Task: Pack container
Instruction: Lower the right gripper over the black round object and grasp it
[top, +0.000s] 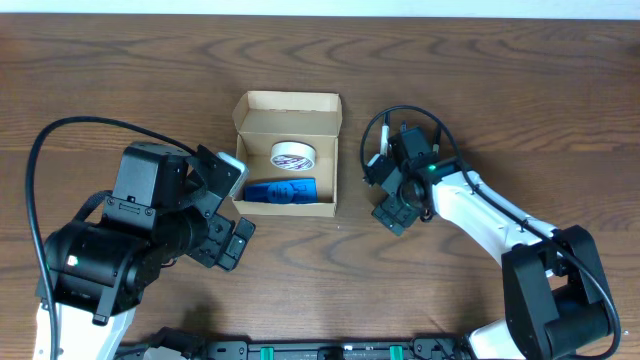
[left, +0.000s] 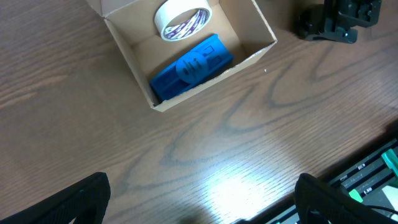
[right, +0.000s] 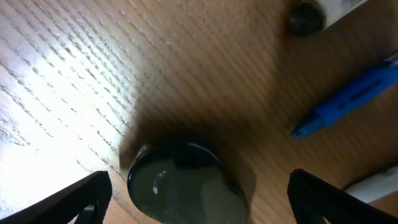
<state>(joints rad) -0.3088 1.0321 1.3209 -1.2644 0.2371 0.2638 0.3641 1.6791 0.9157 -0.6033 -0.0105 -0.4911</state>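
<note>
Right gripper (right: 198, 196) low over a dark round piece (right: 177, 180), jaws released; left gripper (left: 202, 198) released too. Next I'd clench, then carry it into the container (top: 288, 105).

Dark wood-grain surface (top: 520, 90). Bears an open tan cardboard container (top: 290, 112) near the middle; also a blue pen (right: 348, 99) and, apart from it, a dark round object (right: 177, 183).

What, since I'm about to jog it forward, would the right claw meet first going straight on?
Probably the dark round object lying on the wooden table between the open fingers of the right claw; the blue pen sits off to one side. Depth is unclear here.
</note>
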